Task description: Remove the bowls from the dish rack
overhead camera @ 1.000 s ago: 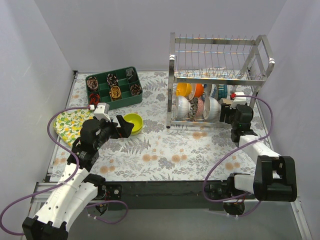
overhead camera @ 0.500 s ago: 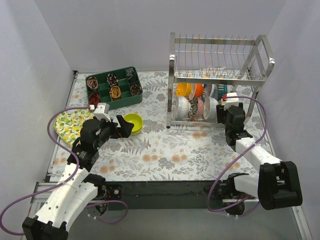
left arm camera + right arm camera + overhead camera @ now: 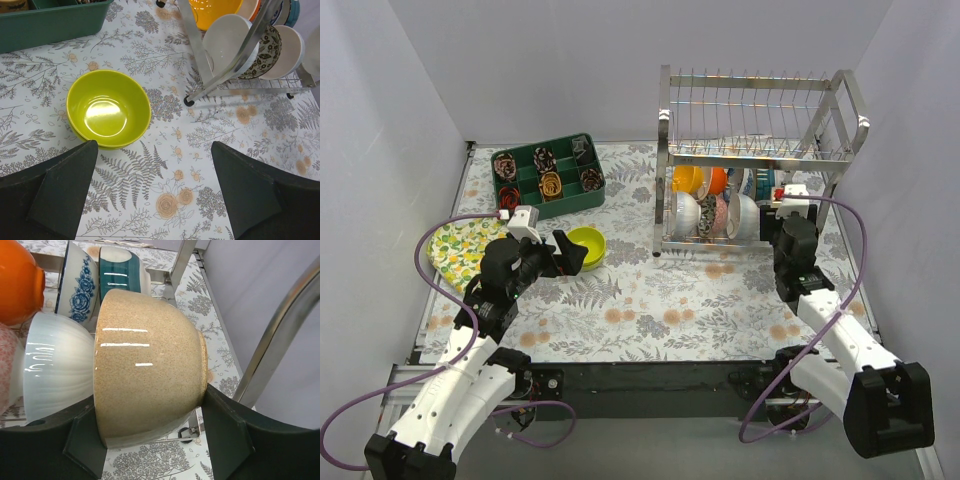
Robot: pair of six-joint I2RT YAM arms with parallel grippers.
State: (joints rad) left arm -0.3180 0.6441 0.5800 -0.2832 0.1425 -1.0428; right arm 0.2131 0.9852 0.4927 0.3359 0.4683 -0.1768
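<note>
Beige bowl (image 3: 147, 365) is being lifted off the dish rack's lower tier, right side of the top view, next to a white bowl (image 3: 57, 365). Right gripper (image 3: 150, 405) holds it. Left gripper (image 3: 154, 145) hangs spread wide and empty over a lime-green bowl (image 3: 108, 109), left of centre.

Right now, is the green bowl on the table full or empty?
Empty. The left wrist view looks down into the upright lime-green bowl: there is only shiny bare glaze inside, and nothing in it.
</note>
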